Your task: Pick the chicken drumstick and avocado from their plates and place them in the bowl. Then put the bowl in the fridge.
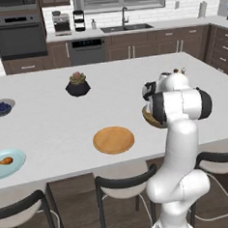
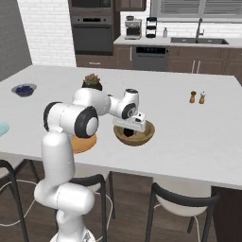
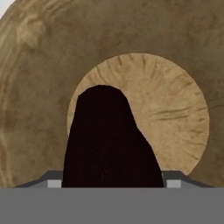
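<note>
My gripper (image 2: 130,128) reaches down into the light-brown wooden bowl (image 2: 146,133) near the island's front edge. It is shut on the dark avocado (image 3: 107,140), which hangs just above the bowl's floor (image 3: 175,113). In the left base view my arm hides most of the bowl (image 1: 147,116). The flat wooden plate (image 1: 113,139) lies bare to the bowl's left. The orange-brown chicken drumstick (image 1: 3,161) rests on the light blue plate (image 1: 16,165) at the far left. The fridge is out of view.
A dark pot with a succulent (image 1: 78,84) stands mid-island and a small bowl of blueberries (image 1: 0,107) sits at the left. Two shakers (image 2: 197,97) stand right of the bowl. Stools (image 1: 126,180) line the island's near edge.
</note>
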Motion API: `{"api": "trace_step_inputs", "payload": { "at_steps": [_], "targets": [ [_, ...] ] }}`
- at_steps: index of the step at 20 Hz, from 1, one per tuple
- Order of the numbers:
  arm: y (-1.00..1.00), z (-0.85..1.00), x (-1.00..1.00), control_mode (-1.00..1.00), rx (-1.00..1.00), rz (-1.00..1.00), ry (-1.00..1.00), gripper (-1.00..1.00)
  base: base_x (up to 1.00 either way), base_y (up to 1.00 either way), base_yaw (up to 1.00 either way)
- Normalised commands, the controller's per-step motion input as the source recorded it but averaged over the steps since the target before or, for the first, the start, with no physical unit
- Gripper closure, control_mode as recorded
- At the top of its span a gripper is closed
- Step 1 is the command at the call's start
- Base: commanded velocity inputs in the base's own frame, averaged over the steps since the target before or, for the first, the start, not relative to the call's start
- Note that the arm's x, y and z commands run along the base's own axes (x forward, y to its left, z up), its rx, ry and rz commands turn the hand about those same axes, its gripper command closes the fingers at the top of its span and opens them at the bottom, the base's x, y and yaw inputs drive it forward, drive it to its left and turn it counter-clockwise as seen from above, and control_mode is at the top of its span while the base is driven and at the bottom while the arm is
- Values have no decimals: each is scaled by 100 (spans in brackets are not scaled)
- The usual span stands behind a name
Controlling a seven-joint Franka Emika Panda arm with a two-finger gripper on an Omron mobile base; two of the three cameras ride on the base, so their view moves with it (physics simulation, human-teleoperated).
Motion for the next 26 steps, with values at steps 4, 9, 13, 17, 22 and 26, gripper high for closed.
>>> {"api": "trace_step_inputs", "payload": {
  "at_steps": [4,9,13,17,22,26],
  "targets": [
    [0,0,3,-100,0,0,1,-100,0,0,0],
    [0,44,-27,-100,0,3,-7,-100,0,0,0],
    [4,69,-83,-100,0,1,-3,-100,0,0,0],
    [26,47,-100,-100,0,1,0,-100,0,0,0],
    [62,8,-100,-100,1,1,-9,-100,0,0,0],
    [40,13,-100,-100,1,0,-21,-100,0,0,0]
  ]
}}
